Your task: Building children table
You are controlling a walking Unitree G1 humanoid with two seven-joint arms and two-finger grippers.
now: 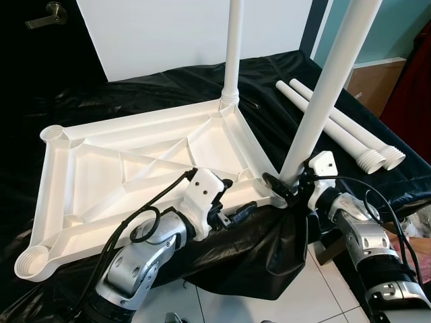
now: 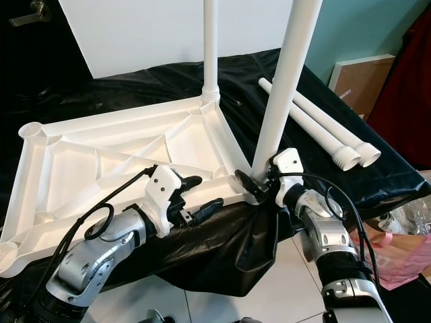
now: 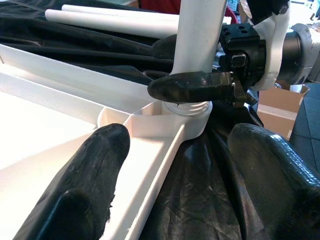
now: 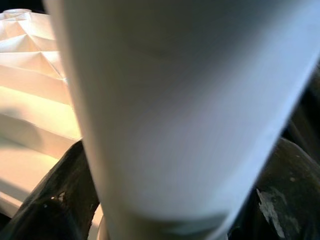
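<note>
**Black sheeting, white tabletop, two legs standing**

Black plastic sheeting (image 1: 168,87) covers the work surface in front of me, with a white wall panel (image 1: 168,33) behind it and pale floor tiles (image 1: 303,296) below the edge. On the sheeting lies the white children's tabletop (image 1: 135,168), underside up, its ribs and corner sockets showing. One leg (image 1: 233,47) stands upright in the far corner socket. A second leg (image 1: 323,94) sits in the near corner socket on my right side, leaning slightly.

My right gripper (image 1: 286,185) is clenched around the base of that second leg, just above the socket; my right wrist camera sees the white tube pressed between my dark fingers (image 4: 60,200). My left gripper (image 1: 225,205) hovers at the near edge of the tabletop, its fingers (image 3: 95,170) spread apart and grasping nothing, one over the tabletop's rim and the other over the sheeting.

Two spare legs (image 1: 343,124) lie side by side on the sheeting to my right, threaded ends toward me.
</note>
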